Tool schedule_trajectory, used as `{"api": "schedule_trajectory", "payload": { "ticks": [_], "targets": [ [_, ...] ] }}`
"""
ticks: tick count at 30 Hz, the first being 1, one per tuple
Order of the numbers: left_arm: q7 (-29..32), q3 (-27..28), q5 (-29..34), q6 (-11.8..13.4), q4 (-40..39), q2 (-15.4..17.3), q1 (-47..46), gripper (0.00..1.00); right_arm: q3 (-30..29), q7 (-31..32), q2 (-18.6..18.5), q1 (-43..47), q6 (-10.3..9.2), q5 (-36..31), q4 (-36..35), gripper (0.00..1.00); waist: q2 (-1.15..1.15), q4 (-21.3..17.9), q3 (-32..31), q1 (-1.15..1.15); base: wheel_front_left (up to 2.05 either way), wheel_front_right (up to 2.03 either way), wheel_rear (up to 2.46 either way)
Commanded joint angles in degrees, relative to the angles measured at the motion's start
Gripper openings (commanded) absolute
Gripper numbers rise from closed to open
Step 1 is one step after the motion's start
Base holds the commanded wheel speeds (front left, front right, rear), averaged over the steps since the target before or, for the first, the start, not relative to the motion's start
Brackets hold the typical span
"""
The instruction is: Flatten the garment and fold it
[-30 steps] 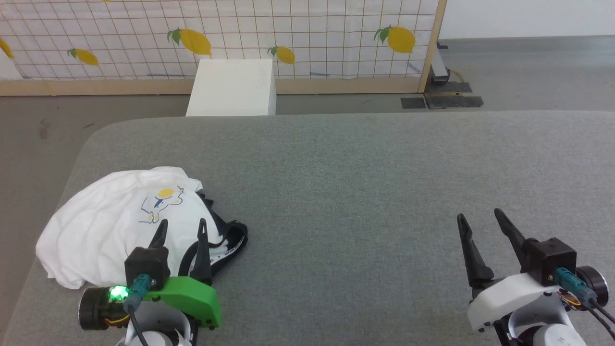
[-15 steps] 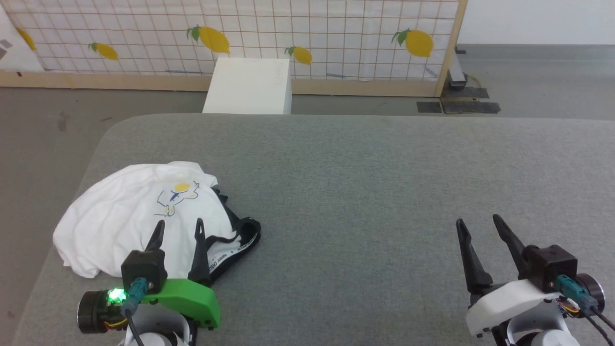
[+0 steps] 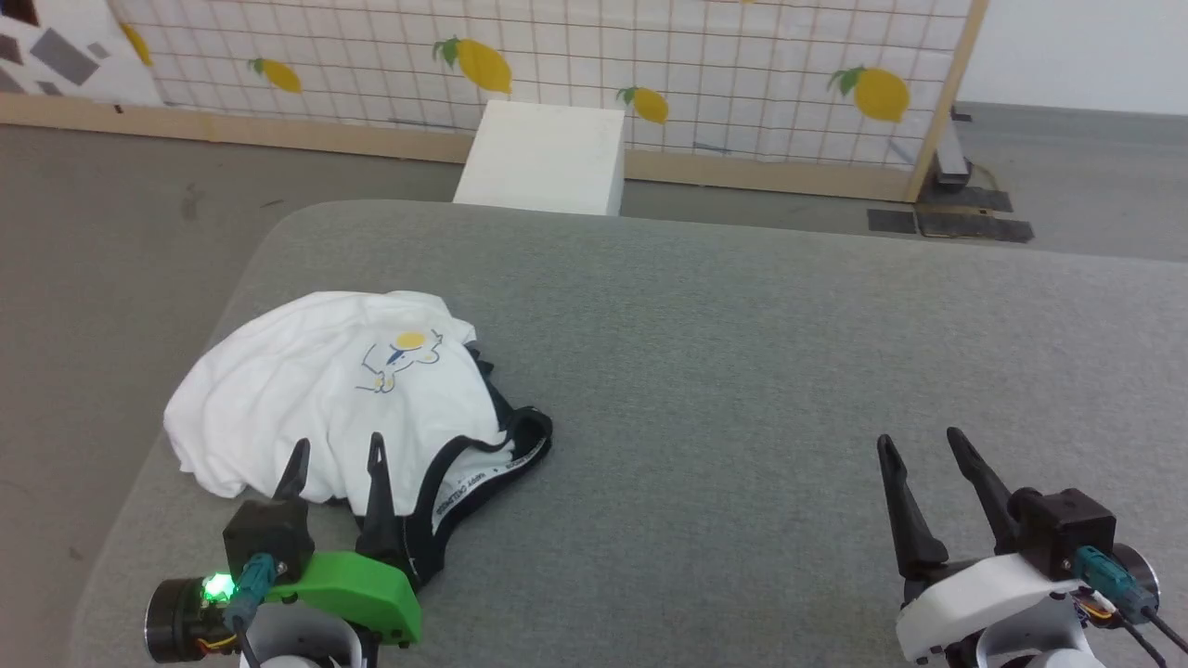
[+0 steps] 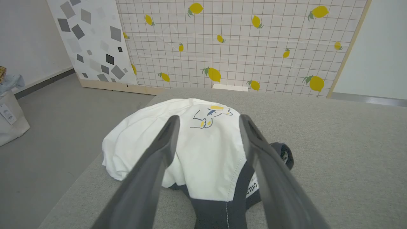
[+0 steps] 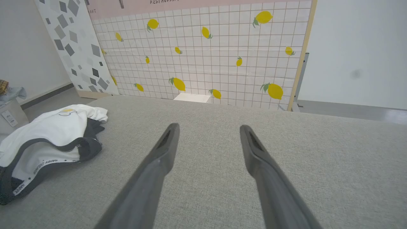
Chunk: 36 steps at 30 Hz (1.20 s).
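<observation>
The left gripper has its two dark fingers spread wide with nothing between them, pointing at the near edge of the garment; whether they touch the cloth I cannot tell; the right gripper is likewise spread and empty, well apart from it over the bare grey padded table; the garment lies bunched in a heap near the table's left corner, white body uppermost with the cartoon print showing, black lettered trim spilling toward the right; flattening looks not yet begun, and this seems the approach to a first grasp; the next move calls for turning further left until the garment is in front of me, keeping both grippers open
</observation>
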Motion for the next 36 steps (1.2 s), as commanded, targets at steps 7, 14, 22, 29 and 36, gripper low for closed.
{"api": "schedule_trajectory", "payload": {
  "ticks": [7,14,22,29,36],
  "targets": [
    [-1.2,0.0,-0.9,0.7,0.2,-0.1,1.4,1.0,0.6,-1.4,0.0,0.9,-0.04,1.2,1.0,1.0,0.0,3.6,0.2,0.0,0.0,0.0,0.0],
    [-2.1,-0.2,-1.6,1.2,0.3,-0.1,1.9,1.0,1.0,-2.3,0.0,1.0,-0.04,1.8,1.7,1.0,0.0,5.6,0.4,0.0,0.0,0.0,0.0],
    [-3.0,-0.6,-2.4,1.7,0.5,-0.1,2.3,1.0,1.3,-3.2,0.0,1.0,-0.05,2.3,2.6,1.0,0.0,7.5,0.6,0.0,0.0,0.0,0.0],
    [-3.8,-0.8,-3.0,2.2,0.7,-0.2,2.5,1.0,1.5,-4.0,0.0,1.4,-0.05,3.1,3.3,1.0,0.0,9.1,0.7,0.0,0.0,0.0,0.0],
    [-4.6,-1.1,-3.8,2.8,0.8,-0.2,2.8,1.0,1.8,-4.9,0.0,1.5,-0.06,3.4,4.0,1.0,0.0,10.5,0.9,0.0,0.0,0.0,0.0]
  ]
}}
